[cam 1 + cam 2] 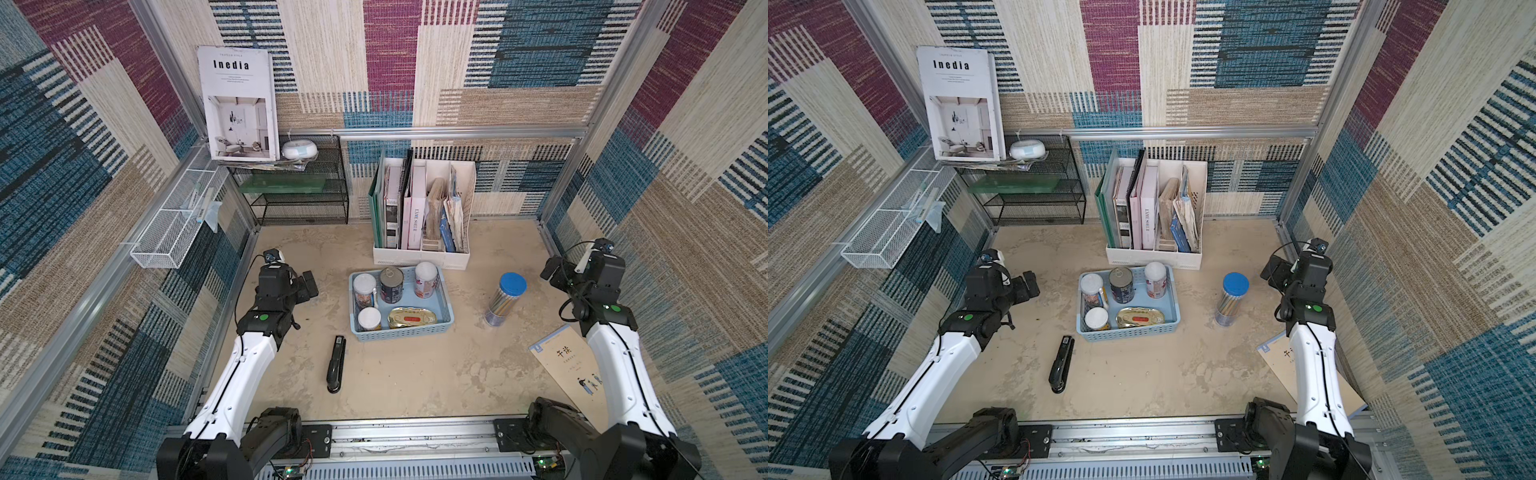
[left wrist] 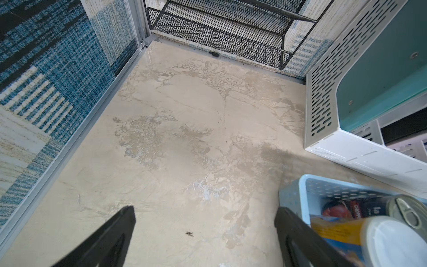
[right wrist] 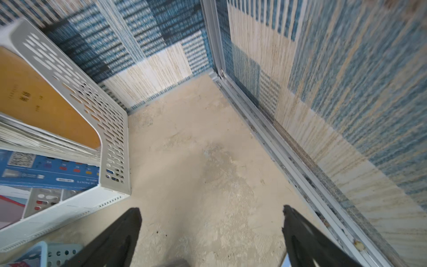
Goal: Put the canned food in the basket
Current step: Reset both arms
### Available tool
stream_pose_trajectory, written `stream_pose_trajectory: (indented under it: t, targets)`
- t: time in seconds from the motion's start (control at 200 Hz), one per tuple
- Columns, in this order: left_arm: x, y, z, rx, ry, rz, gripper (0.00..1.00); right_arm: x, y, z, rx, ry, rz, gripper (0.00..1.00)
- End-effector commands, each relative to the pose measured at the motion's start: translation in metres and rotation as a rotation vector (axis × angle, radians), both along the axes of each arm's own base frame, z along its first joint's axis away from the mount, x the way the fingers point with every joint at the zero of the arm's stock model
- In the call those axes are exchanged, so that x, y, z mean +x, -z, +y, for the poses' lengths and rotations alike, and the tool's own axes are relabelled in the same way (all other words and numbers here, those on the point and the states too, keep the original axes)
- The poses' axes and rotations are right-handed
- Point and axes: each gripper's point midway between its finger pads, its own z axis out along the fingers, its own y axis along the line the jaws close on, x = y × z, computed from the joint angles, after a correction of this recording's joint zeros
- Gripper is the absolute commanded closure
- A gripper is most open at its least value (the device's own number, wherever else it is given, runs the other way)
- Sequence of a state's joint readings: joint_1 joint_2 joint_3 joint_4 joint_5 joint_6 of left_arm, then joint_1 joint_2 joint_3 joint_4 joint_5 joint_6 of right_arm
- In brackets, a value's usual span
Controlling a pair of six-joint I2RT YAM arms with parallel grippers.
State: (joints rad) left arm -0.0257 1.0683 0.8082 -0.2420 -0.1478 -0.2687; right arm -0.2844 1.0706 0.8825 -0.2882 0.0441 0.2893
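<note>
Canned food (image 1: 392, 284) all in basket (image 1: 401, 331), mid-table; both grippers empty.
Left gripper (image 1: 309, 283) spread wide, basket at its 3 o'clock; right gripper (image 1: 548, 271) likewise, basket at 9. Oval tin (image 1: 411, 318) flat, long axis 9–3; round cans (image 1: 426, 279) upright.

Bright diffuse light, soft shadows, pale sheen on the table (image 2: 203, 189), right wrist view blurred along the wall (image 3: 346, 92), edges bowed in both top views.

White arm links (image 1: 253, 357), black joints (image 1: 279, 322), green dots (image 1: 263, 317), black cables (image 1: 240, 291), black left claw (image 2: 204, 209)
</note>
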Motion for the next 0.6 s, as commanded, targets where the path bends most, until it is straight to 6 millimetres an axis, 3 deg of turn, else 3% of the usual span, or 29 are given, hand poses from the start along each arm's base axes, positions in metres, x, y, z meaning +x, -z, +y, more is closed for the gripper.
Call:
stream_pose_trajectory:
  t: [0.0,0.18,0.596]
  targets:
    - [0.001,-0.001,-0.008,-0.015,0.045,0.002,0.0,-0.009,0.034,-0.004,0.072,0.023,0.082,0.0]
    - [0.002,0.001,-0.002,0.023,0.04,-0.024,0.0,-0.006,0.042,-0.021,0.039,0.061,0.016,0.0]
    - [0.015,0.035,0.003,0.036,0.097,-0.102,0.0,-0.006,0.039,0.012,-0.104,-0.153,-0.309,0.0]
